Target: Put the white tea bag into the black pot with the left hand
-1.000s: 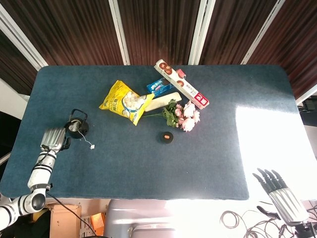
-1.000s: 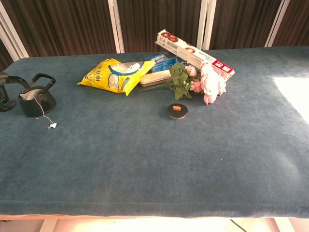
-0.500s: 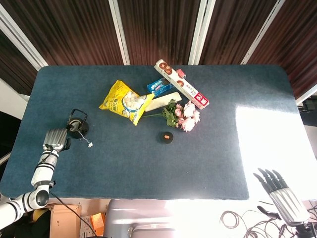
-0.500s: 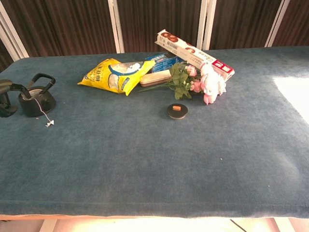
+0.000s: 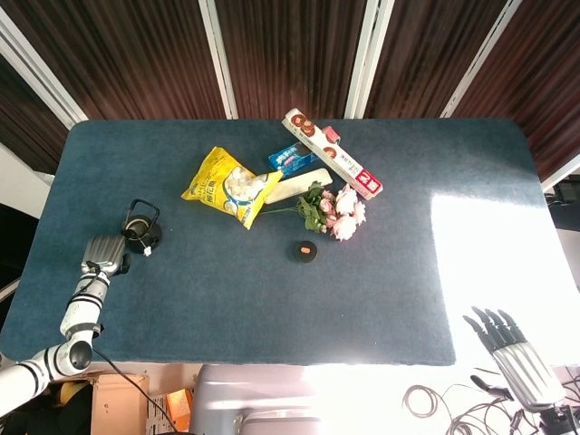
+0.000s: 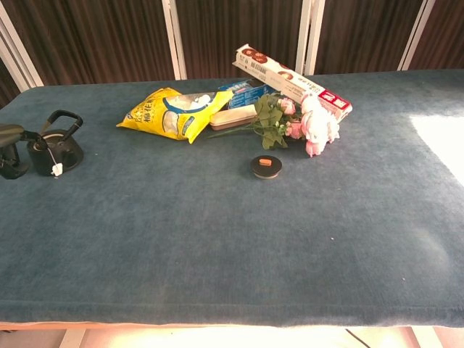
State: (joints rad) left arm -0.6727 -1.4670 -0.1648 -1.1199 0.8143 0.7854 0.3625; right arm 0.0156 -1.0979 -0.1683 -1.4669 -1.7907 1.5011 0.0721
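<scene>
Down at the near left corner of the blue table (image 5: pixel 272 299), the left hand (image 5: pixel 101 254) sits low beside the black pot (image 5: pixel 140 232), its forearm running back toward the table's front edge. From the head view the hand's back faces up, knuckles toward the pot; from the chest view only a dark sliver of it shows at the frame's edge (image 6: pixel 10 148), so whether its fingers are loose or pinching something I cannot tell. It looks to be just beside the pot, perhaps touching its side.

The pot stands upright with its handle arched over the top (image 6: pixel 55 145). The white tea bag itself is down inside the pot's mouth as far as I can make out; what shows clearly is the string and its little white tag (image 6: pixel 56 170) hanging down the pot's outer wall, on the side facing the table's front edge. In the head view that tag (image 5: pixel 147 251) is a bright speck right at the pot's base.

Over on the far side, the right hand (image 5: pixel 513 355) hangs off the table's near right corner, palm flat, fingers spread and straight, holding nothing.

Mid-table there's a yellow snack bag (image 5: pixel 230 187), a long cookie box (image 5: pixel 333 166) lying at a slant, a blue packet (image 5: pixel 292 159), a bunch of pink flowers (image 5: pixel 337 212) and a small black lid (image 5: pixel 306 250) near the flowers.
</scene>
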